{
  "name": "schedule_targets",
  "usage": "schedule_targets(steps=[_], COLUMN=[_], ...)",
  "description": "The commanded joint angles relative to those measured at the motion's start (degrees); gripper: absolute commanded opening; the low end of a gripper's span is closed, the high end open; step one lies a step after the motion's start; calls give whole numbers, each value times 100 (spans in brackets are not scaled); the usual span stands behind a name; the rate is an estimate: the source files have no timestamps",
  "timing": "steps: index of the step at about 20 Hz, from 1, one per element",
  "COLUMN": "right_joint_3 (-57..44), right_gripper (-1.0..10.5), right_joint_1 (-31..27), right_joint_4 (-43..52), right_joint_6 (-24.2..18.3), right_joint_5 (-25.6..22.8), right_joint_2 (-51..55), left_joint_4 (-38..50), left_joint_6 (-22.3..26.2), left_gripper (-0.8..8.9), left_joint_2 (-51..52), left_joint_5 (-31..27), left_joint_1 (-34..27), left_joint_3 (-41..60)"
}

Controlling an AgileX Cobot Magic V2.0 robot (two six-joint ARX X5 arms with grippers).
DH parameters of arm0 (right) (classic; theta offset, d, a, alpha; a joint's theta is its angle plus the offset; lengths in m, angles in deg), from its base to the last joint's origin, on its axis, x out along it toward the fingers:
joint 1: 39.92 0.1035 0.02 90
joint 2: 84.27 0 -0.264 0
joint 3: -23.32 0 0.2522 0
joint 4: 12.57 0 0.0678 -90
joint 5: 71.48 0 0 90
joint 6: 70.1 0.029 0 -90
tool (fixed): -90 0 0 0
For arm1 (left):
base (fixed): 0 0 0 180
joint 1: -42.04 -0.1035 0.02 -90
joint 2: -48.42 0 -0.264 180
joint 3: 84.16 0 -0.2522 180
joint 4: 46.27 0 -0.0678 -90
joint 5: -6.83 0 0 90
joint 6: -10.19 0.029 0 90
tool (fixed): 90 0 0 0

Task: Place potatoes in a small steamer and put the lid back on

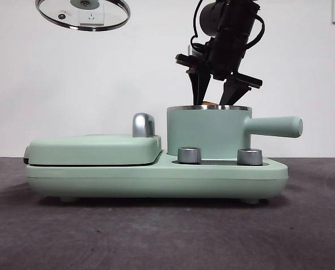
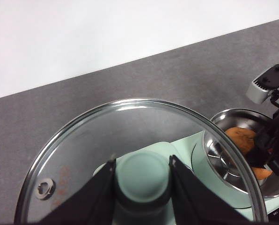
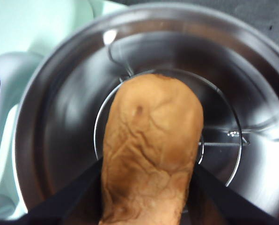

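The potato [image 3: 151, 150] is gripped between the jaws of the right gripper [image 1: 215, 95] and is held just inside the steel rim of the small steamer [image 1: 208, 135], which sits on the right part of the cooker base [image 1: 156, 179]. The lid [image 1: 83, 12] is held high at the upper left by the left gripper [image 2: 142, 187], whose jaws are clamped on the lid's green knob [image 2: 142, 176].

In the front view, the potato [image 1: 211, 104] was almost wholly hidden behind the steel rim of the small steamer [image 1: 208, 134], only a sliver being seen at centre, and the lid [image 1: 83, 14] was cut off by the upper left edge. In the right wrist view, the potato's near end was cut by the bottom edge, and the steamer's far wall was blurred.
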Motion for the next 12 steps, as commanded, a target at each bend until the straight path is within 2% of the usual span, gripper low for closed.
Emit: schedule_targets(steps=[1, 3, 6, 9, 12], right_joint_3=[170, 168, 168, 264, 1259], right_gripper=[152, 159, 290, 309, 309], right_joint_1=[35, 35, 37, 66, -15], right_joint_4=[-170, -245, -330, -203, -662], right_joint_6=[-153, -155, -155, -264, -256], right_joint_5=[-28, -44, -42, -20, -22], right_joint_2=[-144, -144, -144, -136, -127], left_joint_4=[144, 144, 120, 94, 66], left_joint_6=[61, 61, 28, 15, -26], left_gripper=[23, 23, 22, 23, 23], left_joint_2=[66, 66, 66, 61, 22], left_joint_5=[-9, -9, -9, -9, -9], left_joint_1=[26, 28, 39, 39, 55], left_joint_3=[-149, -149, -149, -127, -125])
